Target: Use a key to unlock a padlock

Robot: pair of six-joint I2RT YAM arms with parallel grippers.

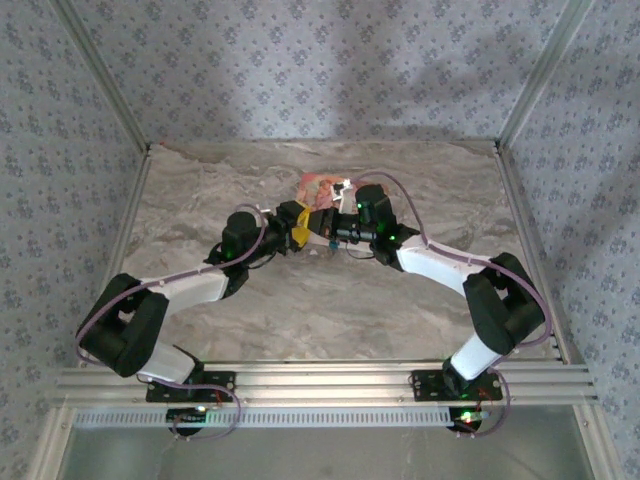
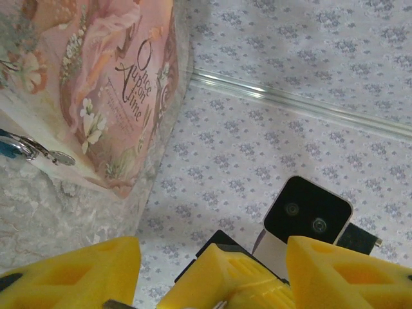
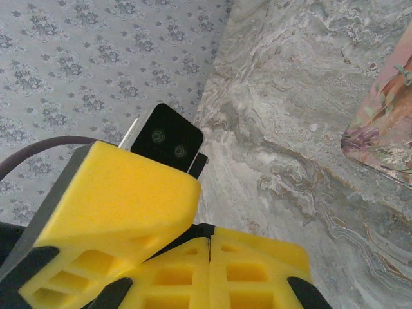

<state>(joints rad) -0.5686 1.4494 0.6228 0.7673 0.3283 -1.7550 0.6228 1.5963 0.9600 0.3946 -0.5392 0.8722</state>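
Holding the left gripper (image 2: 215,265) part open, its fingers (image 2: 71,273) straddling the right gripper (image 3: 209,257), that one pressing nearly shut, a small silvery metal thing pinched in it; key (image 2: 9,145) lying against the pink box (image 2: 96,84), at its lower edge; not managing to tell where the padlock is.

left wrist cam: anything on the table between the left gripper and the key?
No, just bare marbled table in the left wrist view. The key lies at the pink box's lower edge.

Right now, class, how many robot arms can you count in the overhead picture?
2. The left arm rises from the near-left base, the right arm from the near-right. Both reach toward the pink box on the table's far half. None seems hidden.
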